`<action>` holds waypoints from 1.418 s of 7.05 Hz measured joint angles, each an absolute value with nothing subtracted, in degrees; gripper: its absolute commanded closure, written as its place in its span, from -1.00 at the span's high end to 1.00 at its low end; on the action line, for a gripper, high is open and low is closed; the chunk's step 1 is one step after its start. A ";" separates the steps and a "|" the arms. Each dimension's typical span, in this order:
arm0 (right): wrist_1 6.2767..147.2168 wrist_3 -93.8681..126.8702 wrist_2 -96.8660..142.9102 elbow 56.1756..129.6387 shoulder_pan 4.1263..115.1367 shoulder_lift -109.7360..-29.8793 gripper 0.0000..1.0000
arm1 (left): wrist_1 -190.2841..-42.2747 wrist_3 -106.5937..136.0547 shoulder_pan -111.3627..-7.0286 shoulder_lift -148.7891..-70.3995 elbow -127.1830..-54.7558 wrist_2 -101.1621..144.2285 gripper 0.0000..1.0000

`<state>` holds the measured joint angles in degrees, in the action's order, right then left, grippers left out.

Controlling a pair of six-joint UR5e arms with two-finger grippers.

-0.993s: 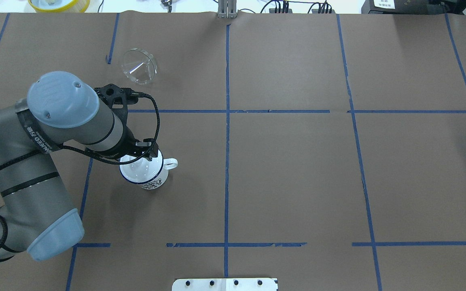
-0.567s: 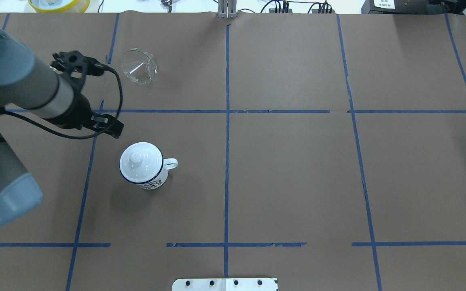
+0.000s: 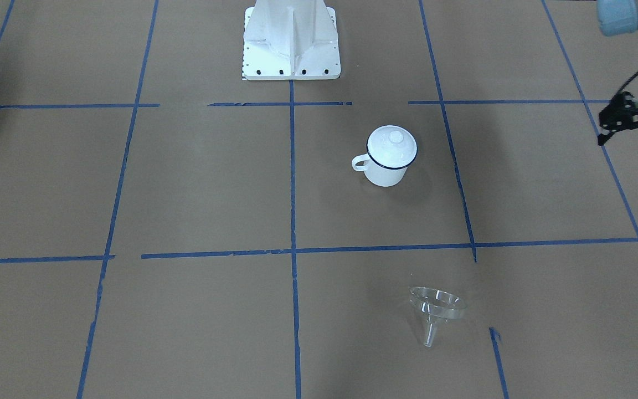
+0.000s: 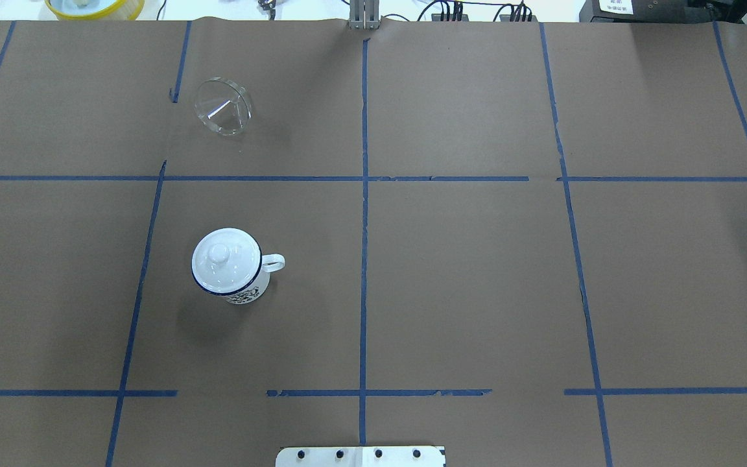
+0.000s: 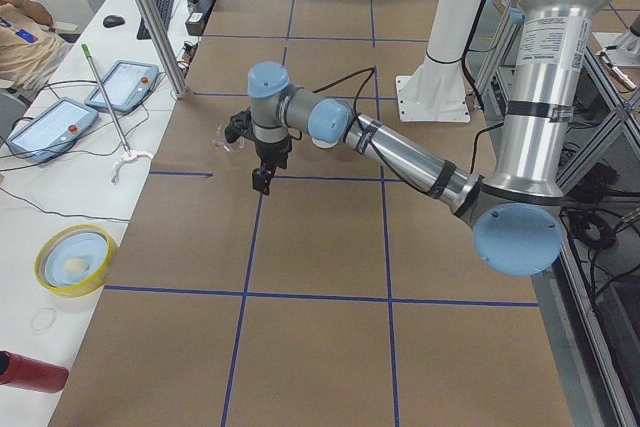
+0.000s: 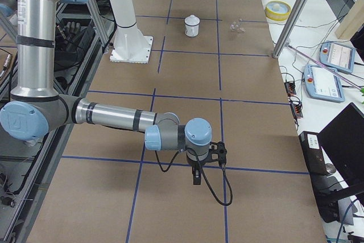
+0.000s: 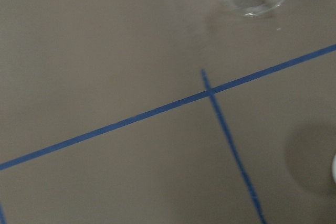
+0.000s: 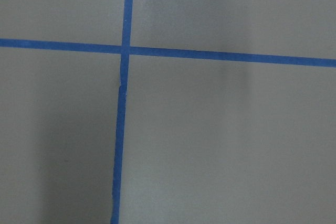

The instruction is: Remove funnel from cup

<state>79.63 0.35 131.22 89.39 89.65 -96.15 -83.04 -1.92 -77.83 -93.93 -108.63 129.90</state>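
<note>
Brown paper with a blue tape grid covers the tabletop. From overhead you have one funnel lying on its side at far left. It is out of the one cup and well apart from it. The cup stands nearer, with one white knobbed lid on its rim. Facing the robot, the left arm is cut off at the edge. From the left end, the left pincer hangs over the tape; you cannot tell whether it is spread. From the right end, the right pincer points down, far from both things, equally unreadable. Your left wrist view crops the funnel's rim; the right one shows only tape.
</note>
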 measured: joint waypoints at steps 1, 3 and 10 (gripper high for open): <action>79.63 0.35 131.22 89.38 89.65 -96.15 1.00 | -83.00 -8.19 -83.14 -92.37 -103.40 129.99 1.00; 79.63 0.35 131.22 89.39 89.65 -96.15 1.00 | -83.11 -12.17 -89.83 -89.42 -97.80 130.35 1.00; 79.63 0.35 131.22 89.39 89.65 -96.15 1.00 | -82.73 -12.86 -94.51 -86.90 -98.22 130.39 1.00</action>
<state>79.63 0.35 131.22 89.39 89.65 -96.15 -82.73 -12.86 -94.51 -86.90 -98.22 130.39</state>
